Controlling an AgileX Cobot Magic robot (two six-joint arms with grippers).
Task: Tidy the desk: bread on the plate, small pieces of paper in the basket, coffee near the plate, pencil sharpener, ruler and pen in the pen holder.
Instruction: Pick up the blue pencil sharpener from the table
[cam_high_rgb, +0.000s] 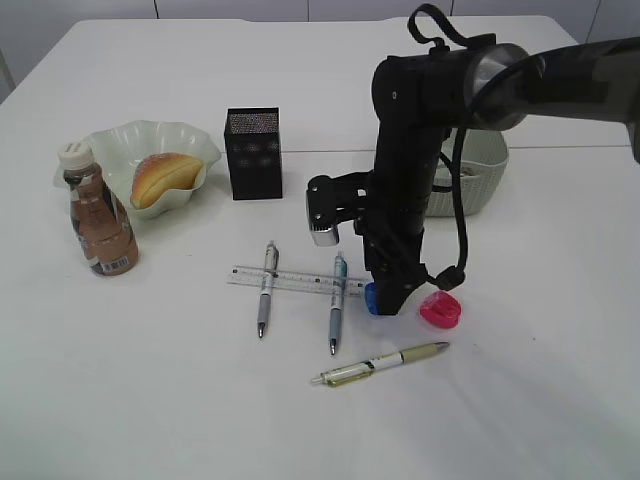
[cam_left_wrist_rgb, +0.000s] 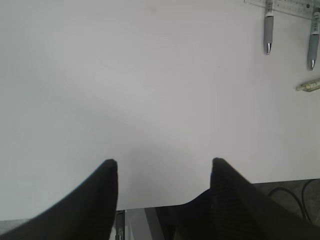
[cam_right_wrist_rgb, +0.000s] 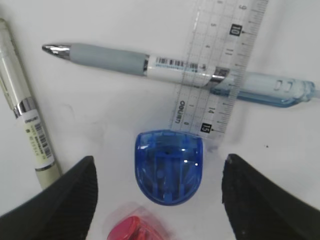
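- nearest the camera on the white bench (cam_high_rgb: 150, 400), a yellow-green pen (cam_high_rgb: 380, 364) lies at a slant, apart from the other things.
- just behind it, a pink pencil sharpener (cam_high_rgb: 440, 310) sits on the bench to the right of the right hand (cam_high_rgb: 390, 297).
- the right hand hangs low over a blue pencil sharpener (cam_right_wrist_rgb: 169, 166); its fingers (cam_right_wrist_rgb: 65, 200) stand wide apart on either side of the sharpener, not touching it, nothing gripped.
- a clear ruler (cam_high_rgb: 290, 279) lies flat, its end just beside the blue sharpener; it lies across a blue-ended pen (cam_high_rgb: 337, 316) and a grey pen (cam_high_rgb: 266, 290), both crosswise under it.
- the left hand (cam_left_wrist_rgb: 164, 192) shows only in its wrist view, fingers apart over bare bench at the front edge, holding nothing.
- at the left, a coffee bottle (cam_high_rgb: 98, 212) with a white cap stands upright, just beside the plate (cam_high_rgb: 205, 150).
- the bread (cam_high_rgb: 162, 178) lies on the wavy pale green plate.
- a black mesh pen holder (cam_high_rgb: 254, 153) stands upright to the right of the plate.
- furthest back at the right, a pale basket (cam_high_rgb: 482, 175) sits partly hidden behind the right arm.
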